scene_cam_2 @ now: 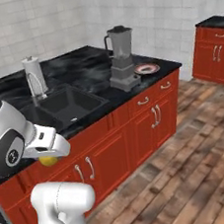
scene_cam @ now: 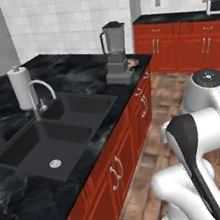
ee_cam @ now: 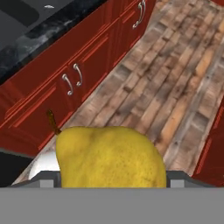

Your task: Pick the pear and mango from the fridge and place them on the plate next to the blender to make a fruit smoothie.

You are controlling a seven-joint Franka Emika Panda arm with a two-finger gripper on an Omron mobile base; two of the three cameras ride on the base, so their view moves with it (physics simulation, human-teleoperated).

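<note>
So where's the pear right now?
The pear sits in the robot's gripper, large at the bottom of the hand view, above the wooden floor beside the red cabinets. The right base view shows a yellow bit under the hand.

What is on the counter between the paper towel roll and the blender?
In the right base view, the faucet and sink lie between the paper towel roll and the blender; beyond them is bare black counter.

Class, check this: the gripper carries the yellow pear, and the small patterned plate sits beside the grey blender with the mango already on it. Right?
Not quite. The small patterned plate beside the grey blender holds nothing, as the right base view shows. The gripper does carry the yellow pear.
</note>
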